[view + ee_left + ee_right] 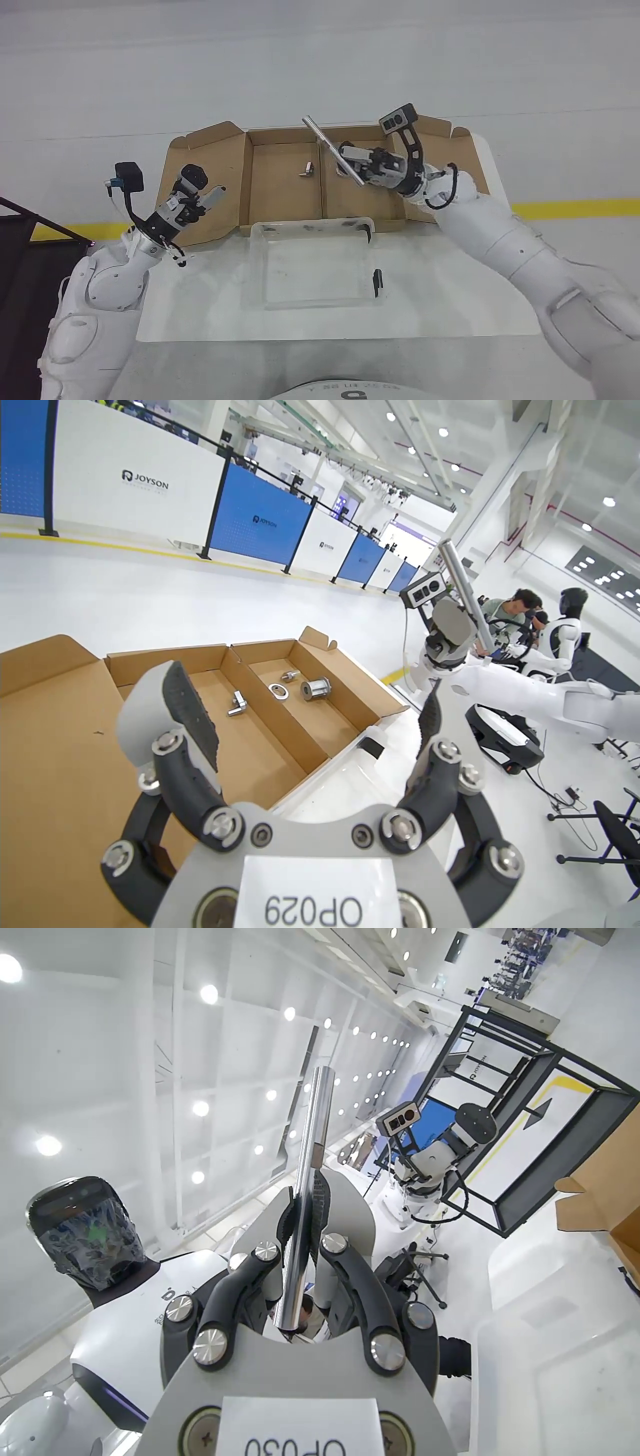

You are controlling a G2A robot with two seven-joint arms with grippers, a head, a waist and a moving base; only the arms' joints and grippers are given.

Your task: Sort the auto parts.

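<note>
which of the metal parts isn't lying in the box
The long shiny rod, clamped in the right gripper and held above the cardboard box. The bracket, ring, cylinder and small stud all lie on the box's floor.

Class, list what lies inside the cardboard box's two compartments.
In the cardboard box, one compartment holds a bent metal bracket; the next holds a bolt, a ring and a hub. From above, the right gripper and its rod cover part of that floor.
</note>
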